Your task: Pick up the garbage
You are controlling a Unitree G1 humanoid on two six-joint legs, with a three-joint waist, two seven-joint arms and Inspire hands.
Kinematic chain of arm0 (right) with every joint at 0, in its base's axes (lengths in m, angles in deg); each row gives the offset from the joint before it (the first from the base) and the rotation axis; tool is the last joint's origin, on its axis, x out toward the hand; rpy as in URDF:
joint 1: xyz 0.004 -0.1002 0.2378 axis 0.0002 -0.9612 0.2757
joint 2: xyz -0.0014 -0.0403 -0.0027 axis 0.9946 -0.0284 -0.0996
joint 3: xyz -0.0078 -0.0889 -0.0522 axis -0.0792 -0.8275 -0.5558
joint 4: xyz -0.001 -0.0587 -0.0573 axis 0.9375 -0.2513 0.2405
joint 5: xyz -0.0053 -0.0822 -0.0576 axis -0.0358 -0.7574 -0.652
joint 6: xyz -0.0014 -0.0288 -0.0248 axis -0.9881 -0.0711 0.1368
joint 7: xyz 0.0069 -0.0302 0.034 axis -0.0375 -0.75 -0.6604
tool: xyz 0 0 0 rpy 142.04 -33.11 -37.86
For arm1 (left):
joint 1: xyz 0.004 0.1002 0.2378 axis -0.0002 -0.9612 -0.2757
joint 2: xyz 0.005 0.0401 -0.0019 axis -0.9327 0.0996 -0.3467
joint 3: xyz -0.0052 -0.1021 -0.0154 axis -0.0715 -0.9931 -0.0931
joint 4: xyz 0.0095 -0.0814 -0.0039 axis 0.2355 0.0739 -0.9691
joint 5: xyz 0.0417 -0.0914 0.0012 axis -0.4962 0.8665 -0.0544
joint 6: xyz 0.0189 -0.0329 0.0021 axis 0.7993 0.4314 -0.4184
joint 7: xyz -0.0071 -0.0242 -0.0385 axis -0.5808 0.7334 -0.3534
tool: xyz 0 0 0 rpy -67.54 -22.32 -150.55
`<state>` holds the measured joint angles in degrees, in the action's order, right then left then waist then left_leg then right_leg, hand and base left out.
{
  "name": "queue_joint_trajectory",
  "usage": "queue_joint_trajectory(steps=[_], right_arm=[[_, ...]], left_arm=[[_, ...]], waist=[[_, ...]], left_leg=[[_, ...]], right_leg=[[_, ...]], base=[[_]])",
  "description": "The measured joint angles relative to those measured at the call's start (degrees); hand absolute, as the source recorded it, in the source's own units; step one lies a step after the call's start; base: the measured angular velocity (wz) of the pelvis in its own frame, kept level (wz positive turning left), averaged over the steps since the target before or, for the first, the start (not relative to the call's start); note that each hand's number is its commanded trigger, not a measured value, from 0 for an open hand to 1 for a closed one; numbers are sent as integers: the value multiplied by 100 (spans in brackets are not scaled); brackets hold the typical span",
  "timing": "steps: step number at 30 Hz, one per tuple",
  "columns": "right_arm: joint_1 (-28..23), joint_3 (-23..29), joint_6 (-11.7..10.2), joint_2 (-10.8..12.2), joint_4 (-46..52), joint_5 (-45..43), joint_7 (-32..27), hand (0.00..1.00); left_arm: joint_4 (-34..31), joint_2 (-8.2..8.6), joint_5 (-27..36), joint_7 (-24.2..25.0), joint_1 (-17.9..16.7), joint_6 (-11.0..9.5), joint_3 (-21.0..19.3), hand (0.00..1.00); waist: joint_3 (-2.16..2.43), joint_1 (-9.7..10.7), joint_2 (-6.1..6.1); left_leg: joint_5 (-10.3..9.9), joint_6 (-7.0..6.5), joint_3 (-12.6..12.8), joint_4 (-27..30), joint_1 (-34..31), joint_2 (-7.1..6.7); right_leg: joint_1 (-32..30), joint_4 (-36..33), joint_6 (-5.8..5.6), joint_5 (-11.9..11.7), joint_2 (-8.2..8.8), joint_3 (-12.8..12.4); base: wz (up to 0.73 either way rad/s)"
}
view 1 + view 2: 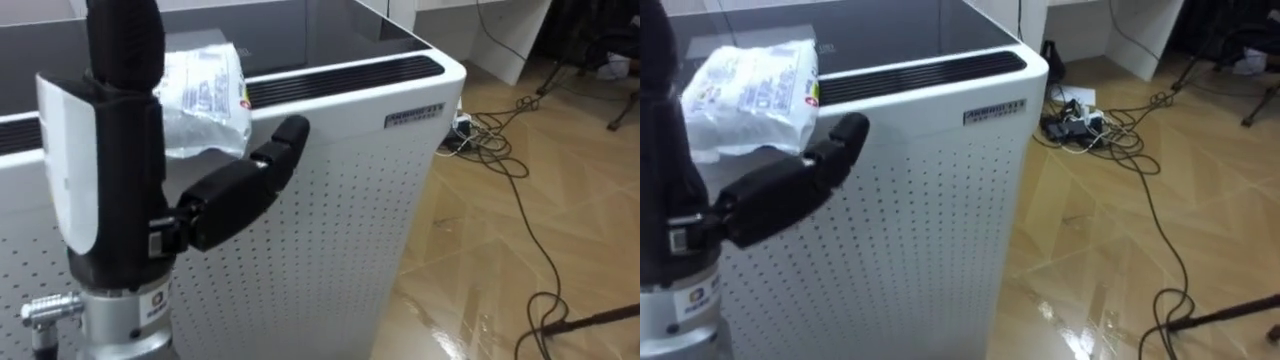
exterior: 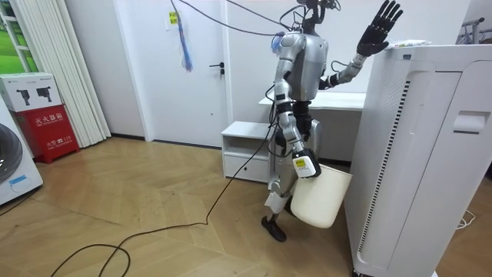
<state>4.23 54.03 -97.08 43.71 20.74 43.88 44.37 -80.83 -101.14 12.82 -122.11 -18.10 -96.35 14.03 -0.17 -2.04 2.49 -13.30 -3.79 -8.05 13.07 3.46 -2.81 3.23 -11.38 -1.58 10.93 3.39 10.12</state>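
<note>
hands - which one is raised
The left hand, open and held high by the packet on the white appliance; the right hand hangs low at the white bin.

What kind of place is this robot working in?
Probably a room fitted out like a home for testing: a wooden floor with cables trailing over it, a white door, and a tall white perforated appliance.
</note>
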Motion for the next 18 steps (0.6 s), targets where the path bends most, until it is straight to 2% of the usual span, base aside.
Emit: queue_joint_trajectory(steps=[2, 6, 10, 15, 18], right_arm=[[5, 3, -1, 0, -36, -53, -3, 100], [100, 6, -43, -2, -127, -215, 0, 100], [171, 6, -107, -19, -409, -194, 33, 100], [167, 8, -108, -52, -543, -207, 135, 100], [172, 10, -111, -137, -560, -206, 189, 100]], left_arm=[[-18, -75, -67, 6, -15, 20, 0, 0], [-52, -83, -352, 48, -29, 52, 0, 0], [-68, -131, -433, 81, -31, 52, -2, 0], [-45, -148, -483, 303, -67, 94, -25, 0], [-33, -247, -569, 463, -207, 208, -2, 0]], waist=[[-1, -3, -9], [-12, -8, -33], [-60, 6, -123], [-58, 7, -151], [-64, 21, -216]], left_leg=[[0, 0, -10, -27, 35, 1], [1, 1, -25, -31, 26, 10], [0, 2, -155, -30, 13, 7], [7, 16, -140, -27, 4, 16], [8, 18, -135, -33, 55, 17]], right_leg=[[83, 87, 0, 0, -8, 9], [102, 140, 1, 0, -24, 16], [183, 187, 3, -2, -32, 108], [266, 291, 3, -1, -41, 241], [365, 304, 3, -1, -42, 166]], base=[[3], [2], [18], [17], [10]])
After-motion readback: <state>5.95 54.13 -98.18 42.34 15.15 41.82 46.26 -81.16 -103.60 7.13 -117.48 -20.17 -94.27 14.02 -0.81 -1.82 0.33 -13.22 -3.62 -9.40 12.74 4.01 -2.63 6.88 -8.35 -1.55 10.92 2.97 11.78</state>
